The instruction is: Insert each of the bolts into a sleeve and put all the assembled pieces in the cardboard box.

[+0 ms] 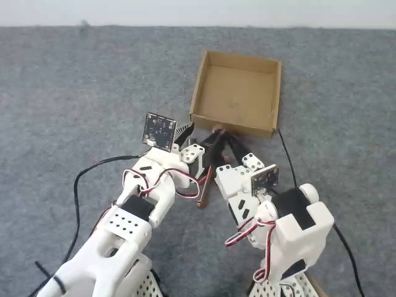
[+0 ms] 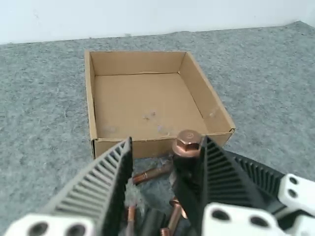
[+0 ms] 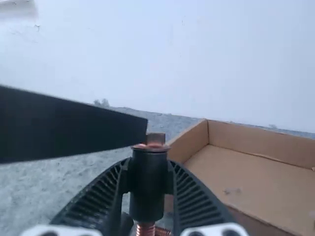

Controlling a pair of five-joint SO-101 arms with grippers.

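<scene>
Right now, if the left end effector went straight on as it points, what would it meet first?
Probably the near wall of the brown cardboard box; depth is unclear.

One brown cardboard box [image 1: 232, 124], one black cylindrical sleeve [image 3: 147, 189], two white arms [image 1: 154, 199] [image 1: 291, 230]. Four copper hex-head bolts [image 2: 187, 143] [image 2: 152, 173] [image 2: 130, 215] [image 2: 173, 219]: one in the sleeve, three loose at the box's 6 o'clock.

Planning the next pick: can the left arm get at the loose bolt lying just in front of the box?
Probably yes. The left gripper is open, and that bolt lies uncovered on the carpet just below it. The right gripper, shut on a sleeve, sits close alongside and may crowd it.
</scene>
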